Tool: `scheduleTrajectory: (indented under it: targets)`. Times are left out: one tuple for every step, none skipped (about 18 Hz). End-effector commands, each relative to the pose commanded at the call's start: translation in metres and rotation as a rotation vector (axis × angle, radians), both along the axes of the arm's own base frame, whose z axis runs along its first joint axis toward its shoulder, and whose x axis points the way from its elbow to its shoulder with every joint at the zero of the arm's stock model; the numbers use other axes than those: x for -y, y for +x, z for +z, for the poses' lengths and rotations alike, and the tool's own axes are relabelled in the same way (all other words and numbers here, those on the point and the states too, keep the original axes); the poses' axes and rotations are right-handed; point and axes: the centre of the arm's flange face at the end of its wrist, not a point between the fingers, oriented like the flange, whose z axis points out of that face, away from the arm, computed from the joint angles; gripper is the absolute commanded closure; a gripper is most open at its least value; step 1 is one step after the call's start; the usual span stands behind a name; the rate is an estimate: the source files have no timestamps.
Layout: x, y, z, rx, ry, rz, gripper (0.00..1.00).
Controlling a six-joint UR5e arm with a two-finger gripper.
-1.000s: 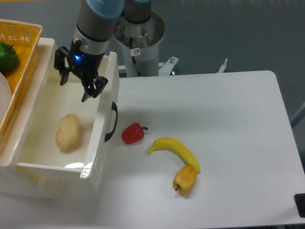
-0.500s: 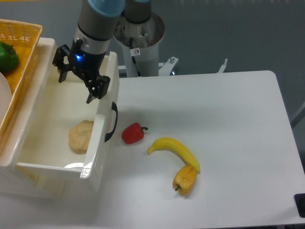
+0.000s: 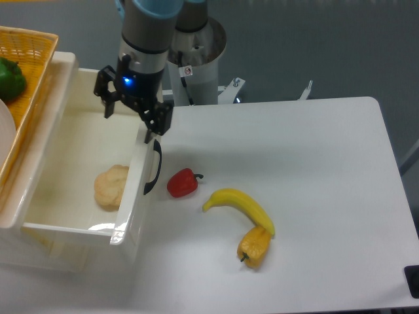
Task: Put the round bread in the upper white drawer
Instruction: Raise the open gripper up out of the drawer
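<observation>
Since 0.5 s ago we see the gripper [image 3: 131, 116] shift right, now over the drawer's front wall, w/ its right finger at the rim by the black handle [image 3: 153, 169]; bread unchanged since then.

Gripper: fingers spread, released, holding nothing.

Round bread [image 3: 110, 186]: lies on the floor inside the upper white drawer [image 3: 65, 226], right-near part, touching or just beside the front wall.

Step, our read: placement done; arm in retreat phase. Next move calls for clearing the drawer rim w/o clipping the wall or handle, then parking clear of the box. If the drawer is to be shut, a push on the front near the handle; not in the task.

On the table [image 3: 314, 170], right of the drawer: red pepper [image 3: 182, 183], banana [image 3: 239, 208], yellow-orange pepper [image 3: 255, 246] touching the banana's near end. Far left: yellow basket [image 3: 26, 91] w/ a green pepper [image 3: 9, 78].
</observation>
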Motion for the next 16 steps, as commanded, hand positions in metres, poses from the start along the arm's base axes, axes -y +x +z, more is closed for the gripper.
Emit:
scheduleTrajectory:
  targets:
    - [0.002,-0.004,0.001,-0.011,-0.006,0.008,0.00]
    - [0.004,-0.008,0.000,-0.020,-0.015,0.014,0.00]
    - [0.009,-0.015,0.000,-0.038,-0.027,0.018,0.00]
    - [0.012,-0.020,0.000,-0.061,-0.039,0.004,0.00]
    - [0.014,-0.025,-0.003,-0.084,-0.059,-0.020,0.00]
    - [0.015,-0.028,-0.007,-0.110,-0.084,-0.048,0.00]
    - [0.017,-0.031,-0.010,-0.132,-0.108,-0.064,0.00]
    - [0.016,-0.036,-0.016,-0.142,-0.132,-0.071,0.00]
    - [0.015,-0.040,-0.021,-0.145,-0.146,-0.072,0.00]
    - [0.016,-0.042,-0.024,-0.144,-0.155,-0.069,0.00]
    - [0.015,-0.047,-0.030,-0.144,-0.171,-0.066,0.00]
    - [0.015,-0.053,-0.034,-0.152,-0.189,-0.061,0.00]
    - [0.017,-0.057,-0.035,-0.159,-0.200,-0.054,0.00]
    - [0.019,-0.064,-0.037,-0.160,-0.208,-0.043,0.00]
    - [0.021,-0.072,-0.041,-0.153,-0.214,-0.032,0.00]
    - [0.022,-0.076,-0.044,-0.149,-0.217,-0.027,0.00]
